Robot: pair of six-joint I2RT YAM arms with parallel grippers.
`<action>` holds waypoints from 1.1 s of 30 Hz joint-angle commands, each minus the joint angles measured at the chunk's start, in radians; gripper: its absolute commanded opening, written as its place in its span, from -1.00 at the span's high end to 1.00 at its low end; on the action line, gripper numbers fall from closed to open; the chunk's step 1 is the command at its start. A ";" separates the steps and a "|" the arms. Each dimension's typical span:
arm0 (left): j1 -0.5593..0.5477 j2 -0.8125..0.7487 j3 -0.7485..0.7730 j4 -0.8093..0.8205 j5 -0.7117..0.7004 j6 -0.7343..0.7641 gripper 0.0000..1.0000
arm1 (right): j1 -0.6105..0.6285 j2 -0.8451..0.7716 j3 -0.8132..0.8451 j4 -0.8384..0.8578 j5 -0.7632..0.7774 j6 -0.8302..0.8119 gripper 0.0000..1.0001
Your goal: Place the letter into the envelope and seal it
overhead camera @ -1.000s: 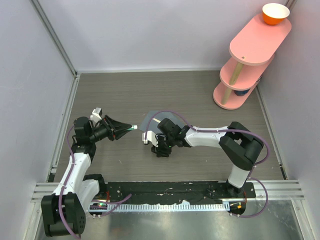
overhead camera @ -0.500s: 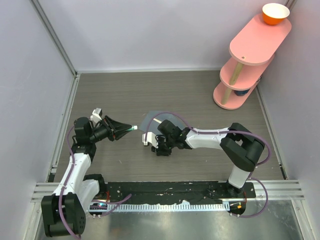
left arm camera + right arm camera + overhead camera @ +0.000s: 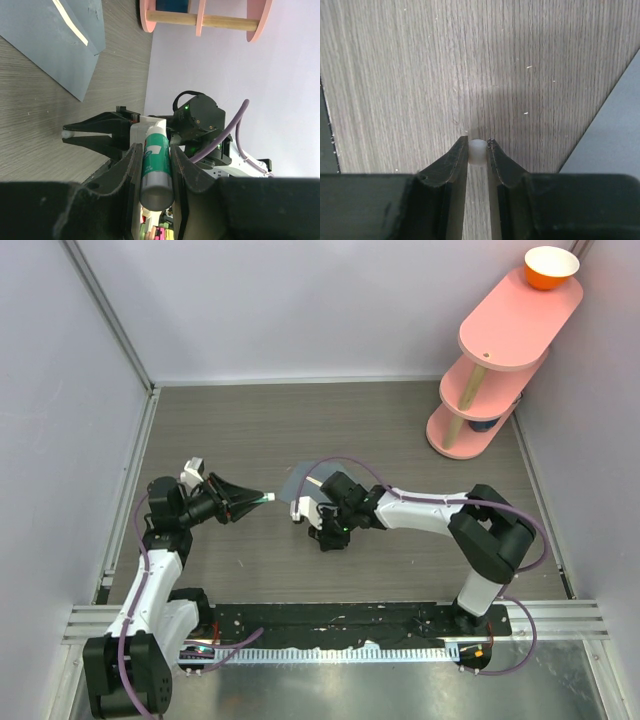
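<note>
Count: one envelope (image 3: pixel 293 483), one glue stick (image 3: pixel 156 165), one small white piece (image 3: pixel 478 152), one pink three-tier shelf (image 3: pixel 505 350), one orange bowl (image 3: pixel 551 267), two grippers.

The envelope lies flat on the table (image 3: pixel 400 430), partly under the right arm. One pale strip shows on its face. I cannot tell whether a letter is inside, and I see no tan sheet.

Left gripper (image 3: pixel 245 501), just left of the envelope: clamped on the glue stick, which points toward the envelope without touching it.

Right gripper (image 3: pixel 65 134), at the envelope's near-left edge and over bare table: its fingers pinch the white piece, a small round nub. It may be a cap, but I cannot confirm that. The fingertips sit close to the wood, and I cannot tell whether they touch it.

Containers: the bowl sits on the shelf's top tier, far right of the envelope. Its inside is white and I cannot see any contents. A blue thing (image 3: pixel 484 424) on the shelf's lowest tier is mostly hidden.
</note>
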 commanded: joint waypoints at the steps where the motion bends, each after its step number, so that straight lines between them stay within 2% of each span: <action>1: 0.006 -0.022 -0.006 0.000 0.007 0.021 1.00 | -0.009 -0.078 0.054 -0.046 -0.068 0.032 0.74; 9: 0.006 -0.005 0.019 -0.070 0.047 0.125 1.00 | -0.109 -0.170 0.169 -0.100 -0.263 0.095 0.72; 14: -0.047 0.015 0.088 -0.201 0.093 0.283 1.00 | -0.112 -0.279 0.195 -0.119 -0.285 -0.018 0.71; 18: -0.072 0.015 0.089 -0.164 0.114 0.230 1.00 | -0.099 -0.345 0.218 -0.140 -0.254 -0.119 0.70; 21: -0.119 0.019 0.079 -0.037 0.116 0.111 1.00 | -0.073 -0.388 0.224 -0.165 -0.230 -0.202 0.69; 24: -0.148 0.010 0.059 0.159 0.087 -0.010 1.00 | -0.046 -0.425 0.215 -0.162 -0.190 -0.256 0.69; 29: -0.211 0.001 0.069 0.223 0.042 -0.048 1.00 | -0.017 -0.451 0.207 -0.155 -0.156 -0.282 0.68; 33: -0.283 -0.013 0.060 0.214 -0.001 -0.051 1.00 | -0.007 -0.454 0.209 -0.132 -0.148 -0.273 0.68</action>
